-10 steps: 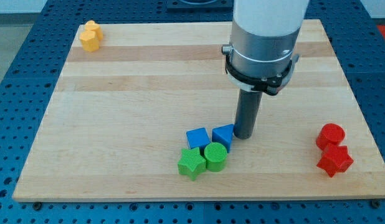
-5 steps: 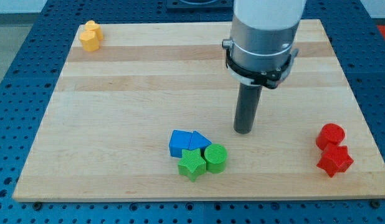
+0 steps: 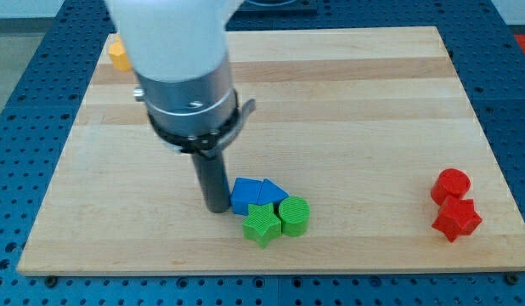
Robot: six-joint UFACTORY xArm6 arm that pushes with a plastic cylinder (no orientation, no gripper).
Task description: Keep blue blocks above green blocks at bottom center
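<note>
Standing at nine o'clock of the blue square block (image 3: 244,195), my tip (image 3: 216,206) touches it; there is no claw. Blue triangular block (image 3: 272,193) sits above green star block (image 3: 261,223) and green cylinder (image 3: 294,215), bottom-centre on the wooden surface (image 3: 373,102). Next, probably a gentle rightward nudge.

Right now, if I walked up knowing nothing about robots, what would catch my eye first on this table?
Probably the big white and grey arm looming over the wooden board, its dark rod ending at my tip, right against the left side of the blue square block. Beside that sits a blue triangle block, with a green star block and green round block just below. Two red blocks stand out at the view's right.
</note>
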